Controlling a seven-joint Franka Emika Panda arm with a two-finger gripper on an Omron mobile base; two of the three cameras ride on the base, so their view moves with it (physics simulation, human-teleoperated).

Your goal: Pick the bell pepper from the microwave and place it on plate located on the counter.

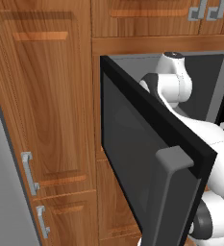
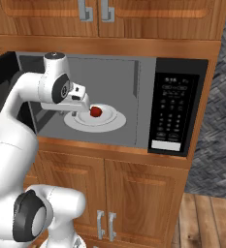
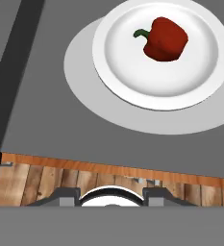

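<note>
Right now I am facing the microwave, a built-in box set among brown wooden cabinets, and its dark glass door is swinging wide open toward me, with the grey bar handle standing at its free edge in the left base view. My white arm is reaching in through the opening, bent at the elbow, with the hand hanging over the left part of the grey interior floor. The black control panel is sitting at the right side of the microwave front.

On the microwave floor a pale round turntable is lying flat, and a white dish with a raised rim is resting on it, slightly off its middle. The bell pepper is lying on that dish, toward the far side of it in the hand view, glossy red with its dark stem pointing left in that view. In the right base view the bell pepper is showing just beside my hand, apart from it.

My gripper is hovering above the near left part of the floor, short of the dish; I cannot tell from these views whether its fingers are spread or pressed together, and nothing is between them.
</note>
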